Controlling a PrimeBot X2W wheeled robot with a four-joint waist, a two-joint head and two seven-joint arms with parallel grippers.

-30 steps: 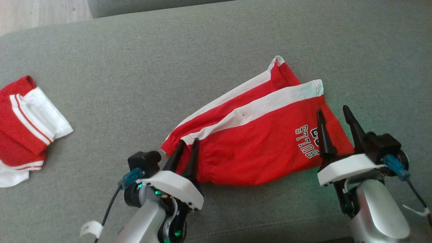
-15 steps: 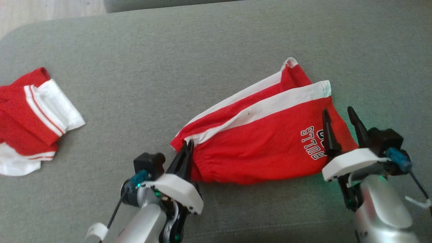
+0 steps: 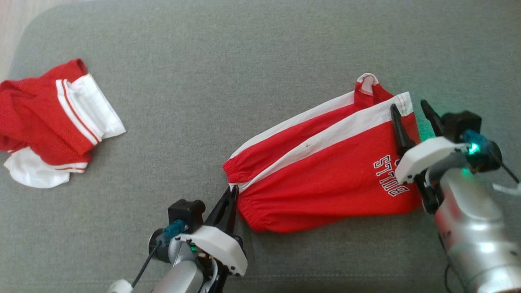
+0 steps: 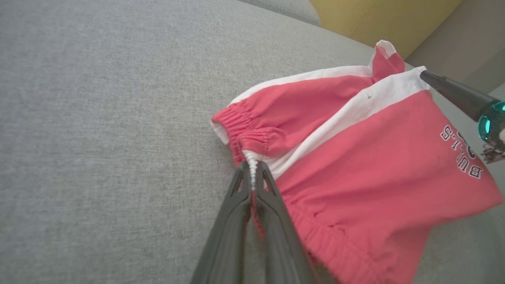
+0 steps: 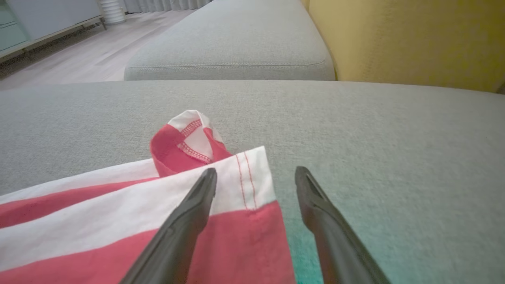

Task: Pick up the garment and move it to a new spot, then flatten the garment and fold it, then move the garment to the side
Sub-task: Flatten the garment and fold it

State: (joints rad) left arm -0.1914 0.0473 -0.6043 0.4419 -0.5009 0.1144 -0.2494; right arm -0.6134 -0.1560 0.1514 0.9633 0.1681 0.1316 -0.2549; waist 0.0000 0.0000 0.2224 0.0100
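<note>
With the left tool (image 3: pixel 232 191) clamped on the waistband (image 3: pixel 245 206) of the shorts (image 3: pixel 325 175), close the spread right tool (image 3: pixel 408 106) on the hem corner (image 5: pixel 252 181) it straddles before lifting both evenly.

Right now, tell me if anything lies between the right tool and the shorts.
Nothing visible does. The open right tool straddles the hem corner of the shorts, one finger above the white stripe and the other above the couch.
</note>
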